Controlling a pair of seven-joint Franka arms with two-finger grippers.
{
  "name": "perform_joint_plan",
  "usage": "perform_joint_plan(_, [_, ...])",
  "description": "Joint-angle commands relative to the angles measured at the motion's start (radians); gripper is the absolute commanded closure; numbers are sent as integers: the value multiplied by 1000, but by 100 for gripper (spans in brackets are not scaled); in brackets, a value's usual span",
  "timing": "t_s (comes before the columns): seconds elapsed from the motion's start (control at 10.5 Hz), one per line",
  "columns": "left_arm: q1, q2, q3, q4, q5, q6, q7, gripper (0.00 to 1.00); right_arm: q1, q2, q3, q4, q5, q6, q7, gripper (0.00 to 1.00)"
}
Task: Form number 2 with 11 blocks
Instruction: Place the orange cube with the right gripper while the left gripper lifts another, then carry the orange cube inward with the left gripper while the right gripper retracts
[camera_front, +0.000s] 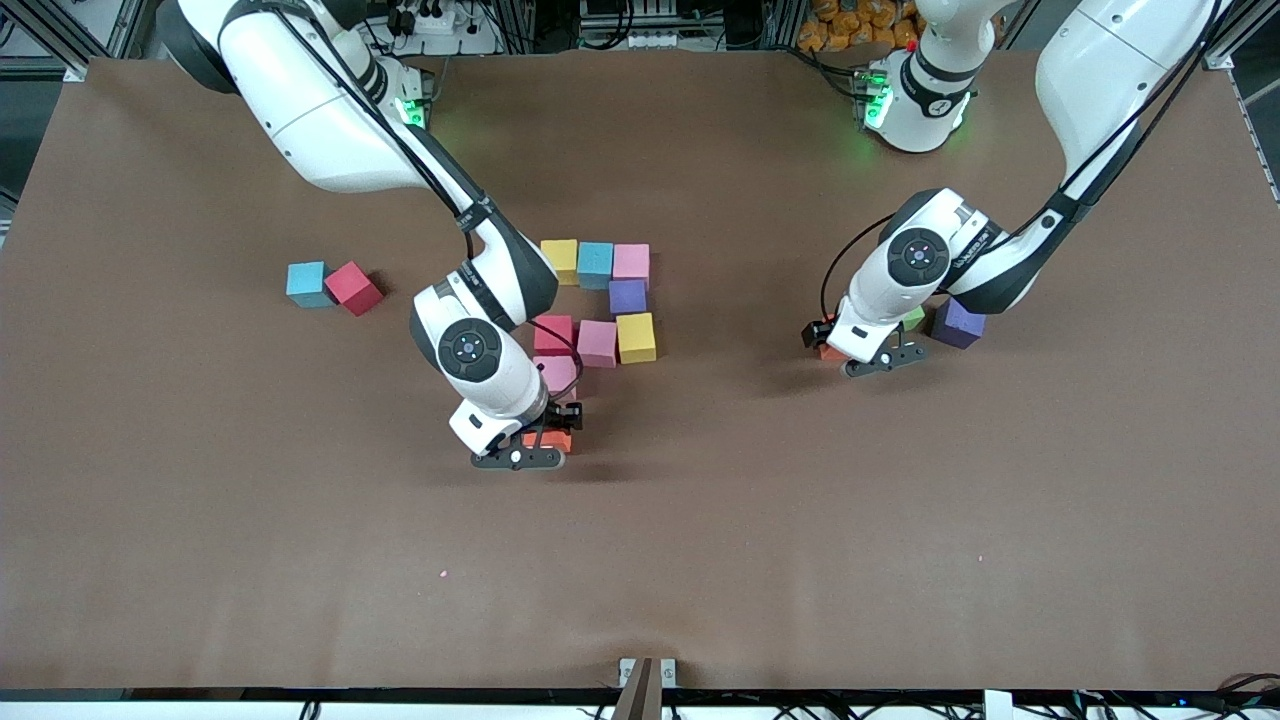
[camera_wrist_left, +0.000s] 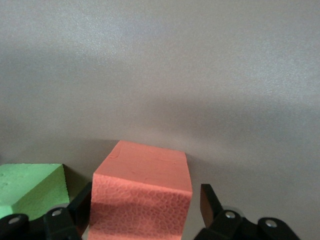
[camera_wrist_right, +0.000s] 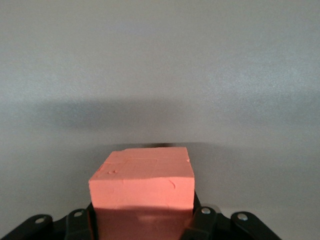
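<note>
The right claw (camera_front: 545, 442) pinches an orange block (camera_wrist_right: 142, 192) just above the bench (camera_front: 800, 520), near the pink block (camera_front: 556, 372). The left claw (camera_front: 868, 352) straddles another orange block (camera_wrist_left: 142, 197), fingers (camera_wrist_left: 210, 202) spread, not touching.

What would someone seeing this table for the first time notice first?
Probably the half-built number 2 of coloured cubes in the middle of the brown table. At its camera-side end the right gripper is shut on an orange cube. Toward the left arm's end, the left gripper straddles another orange cube beside a green cube and a purple cube.
</note>
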Motion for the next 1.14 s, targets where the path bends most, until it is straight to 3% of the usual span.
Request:
perform_joint_plan(0.0, [7,3,-4,-1,36,13,-63,49,18,14,-9,-6,5,4,31,84])
perform_joint_plan(0.57, [1,32,1,141,19,1,-243,50,35,34,-9,-6,1,19,54,84])
perform_joint_plan(0.76, [-16,87,1,257,18,-42,-344,50,34,34,-9,-8,-22,5,46,84])
perform_joint_plan(0.86, [-56,131,7,340,16,-86,-399,50,32,34,-9,-6,-72,-19,51,84])
perform_joint_plan(1.05, [-187,217,77,507,14,-182,-511,50,29,34,-9,-6,-77,-22,54,84])
